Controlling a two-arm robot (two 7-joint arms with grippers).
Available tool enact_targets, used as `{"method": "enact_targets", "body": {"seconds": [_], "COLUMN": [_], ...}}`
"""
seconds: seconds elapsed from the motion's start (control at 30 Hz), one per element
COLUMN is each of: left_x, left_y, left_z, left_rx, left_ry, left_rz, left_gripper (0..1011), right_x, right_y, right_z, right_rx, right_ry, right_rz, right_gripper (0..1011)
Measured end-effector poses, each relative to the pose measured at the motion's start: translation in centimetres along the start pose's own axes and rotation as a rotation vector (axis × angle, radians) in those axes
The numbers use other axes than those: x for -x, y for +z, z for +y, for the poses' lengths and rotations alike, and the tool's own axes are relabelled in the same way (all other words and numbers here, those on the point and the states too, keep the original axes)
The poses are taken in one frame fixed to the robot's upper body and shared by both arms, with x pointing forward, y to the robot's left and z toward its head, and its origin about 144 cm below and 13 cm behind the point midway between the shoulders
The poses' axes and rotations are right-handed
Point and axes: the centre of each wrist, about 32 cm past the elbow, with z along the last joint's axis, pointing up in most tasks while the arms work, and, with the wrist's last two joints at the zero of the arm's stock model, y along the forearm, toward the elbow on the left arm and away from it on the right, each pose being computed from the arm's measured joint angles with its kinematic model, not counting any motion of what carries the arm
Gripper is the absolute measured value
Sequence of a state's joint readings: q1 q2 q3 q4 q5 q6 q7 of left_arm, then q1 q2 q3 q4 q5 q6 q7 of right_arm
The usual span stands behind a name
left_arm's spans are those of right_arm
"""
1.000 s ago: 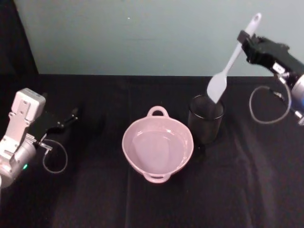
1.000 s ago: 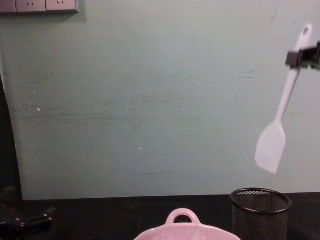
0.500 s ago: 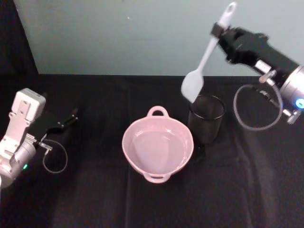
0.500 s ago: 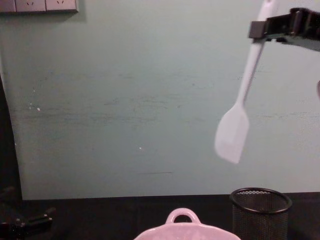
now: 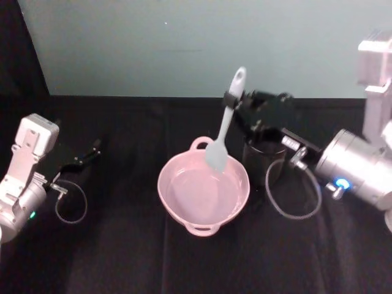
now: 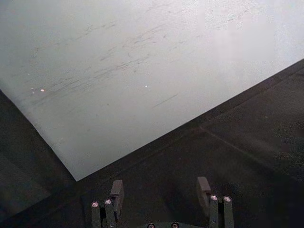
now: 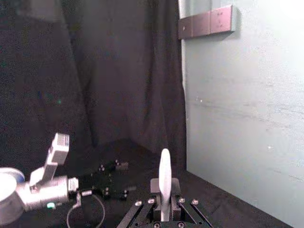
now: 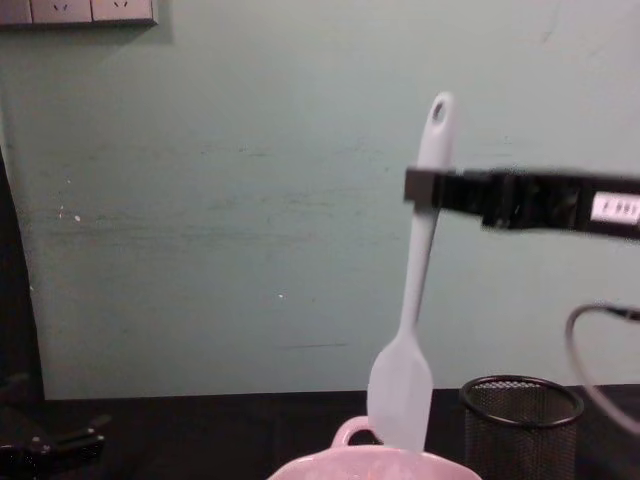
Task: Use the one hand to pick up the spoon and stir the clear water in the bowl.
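The white spoon (image 5: 223, 125) hangs almost upright, its handle clamped in my right gripper (image 5: 230, 101), which is shut on it. Its flat blade (image 5: 215, 155) is over the back part of the pale pink bowl (image 5: 164, 184), at about rim height. From the chest, the spoon (image 8: 418, 270) drops from the gripper (image 8: 422, 187) and its blade tip meets the bowl's rim (image 8: 352, 432) by the loop handle. The wrist view shows the handle (image 7: 165, 180) standing between the shut fingers. My left gripper (image 5: 90, 150) lies parked far left, open (image 6: 160, 190).
A black wire-mesh cup (image 8: 520, 418) stands just right of the bowl, partly behind my right arm (image 5: 352, 165) in the head view. A grey cable loops (image 5: 293, 196) beside it. A black cloth (image 5: 122, 257) covers the table, and the green wall (image 8: 220, 200) is close behind.
My right gripper has carried the spoon left and down, from high above the mesh cup to over the pink bowl. The left arm has not moved.
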State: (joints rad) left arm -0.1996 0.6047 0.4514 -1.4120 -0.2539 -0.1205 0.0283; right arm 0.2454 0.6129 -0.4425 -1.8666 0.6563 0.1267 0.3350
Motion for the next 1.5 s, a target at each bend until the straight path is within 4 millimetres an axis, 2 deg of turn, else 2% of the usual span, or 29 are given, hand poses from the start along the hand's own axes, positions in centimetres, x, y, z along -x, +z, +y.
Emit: {"method": "enact_targets", "body": {"seconds": [0.2,0.57,0.77,1.03,1.5], "left_x": [0.0,0.0,0.0,0.0,0.0], "left_y": [0.0,0.0,0.0,0.0,0.0], "left_z": [0.0,0.0,0.0,0.0,0.0], "left_rx": [0.0,0.0,0.0,0.0,0.0], "left_ry": [0.0,0.0,0.0,0.0,0.0], "left_rz": [0.0,0.0,0.0,0.0,0.0], "left_gripper": [1011,1011,1011,1011,1011], "right_x": [0.2,0.2,0.2,0.4,1.2], "right_y": [-2.4,-5.1,-6.9,-8.2,-9.1], "right_z": [0.9,1.2,2.1,3.1,4.2], "right_rx": [0.022,0.027,0.023,0.037,0.043], "right_ry": [0.013,0.041,0.05,0.052,0.058], "right_rz": [-0.031,-0.056,-0.058,-0.039,-0.033], "right_gripper": [117,117,117,117,117]}}
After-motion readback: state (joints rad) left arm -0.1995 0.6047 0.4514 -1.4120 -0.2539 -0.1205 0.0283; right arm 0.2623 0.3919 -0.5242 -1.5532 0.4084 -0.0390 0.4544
